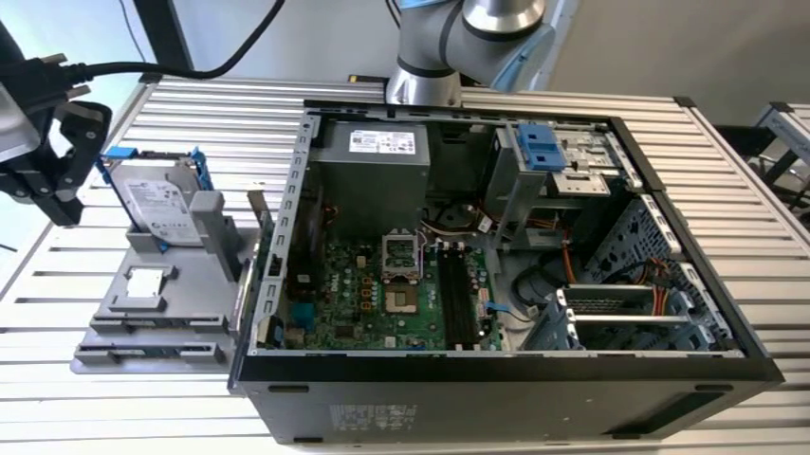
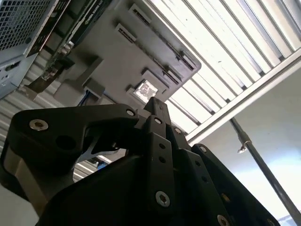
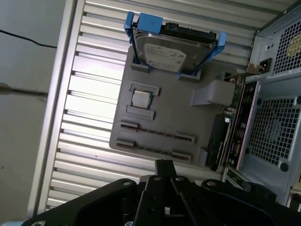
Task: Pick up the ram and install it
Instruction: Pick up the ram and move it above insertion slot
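Note:
The ram (image 3: 155, 132) looks like a thin dark strip standing on edge between two clips of the grey holder tray (image 3: 174, 113), though I cannot make it out for certain. My black gripper (image 1: 61, 204) hangs above the table at the exterior view's left, beside the tray (image 1: 190, 313) and apart from it. Its fingers (image 2: 157, 107) meet at one narrow tip, shut on nothing, and that tip (image 3: 164, 165) sits off the tray's edge nearest the strip. The motherboard's long black slots (image 1: 458, 294) lie inside the open computer case (image 1: 506, 365).
On the tray stand a silver hard drive in a blue frame (image 1: 162, 204) and a small square silver chip (image 1: 147, 280). A circuit card (image 3: 230, 122) stands between tray and case. The case wall (image 1: 272, 265) rises right beside the tray. Slatted metal table (image 1: 38, 313) all around.

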Tool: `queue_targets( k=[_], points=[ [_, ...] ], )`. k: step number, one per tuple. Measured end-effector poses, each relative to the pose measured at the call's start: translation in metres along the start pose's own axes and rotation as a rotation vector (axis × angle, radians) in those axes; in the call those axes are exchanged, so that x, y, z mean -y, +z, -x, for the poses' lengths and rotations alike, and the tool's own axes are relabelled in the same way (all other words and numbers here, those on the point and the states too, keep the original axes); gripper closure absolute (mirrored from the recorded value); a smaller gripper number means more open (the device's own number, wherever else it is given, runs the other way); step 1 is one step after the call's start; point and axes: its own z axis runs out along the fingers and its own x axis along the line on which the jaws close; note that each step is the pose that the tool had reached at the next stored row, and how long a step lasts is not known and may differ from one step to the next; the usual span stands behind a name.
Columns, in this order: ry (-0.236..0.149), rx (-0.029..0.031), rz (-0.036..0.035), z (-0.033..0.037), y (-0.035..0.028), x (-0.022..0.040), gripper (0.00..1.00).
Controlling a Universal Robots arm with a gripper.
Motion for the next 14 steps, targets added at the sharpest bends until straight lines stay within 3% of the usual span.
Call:
queue_targets(
  k=[14],
  points=[
    [-0.233, -0.0135, 0.0018, -0.0003, 0.0000, -0.0001, 1.00]
  ],
)
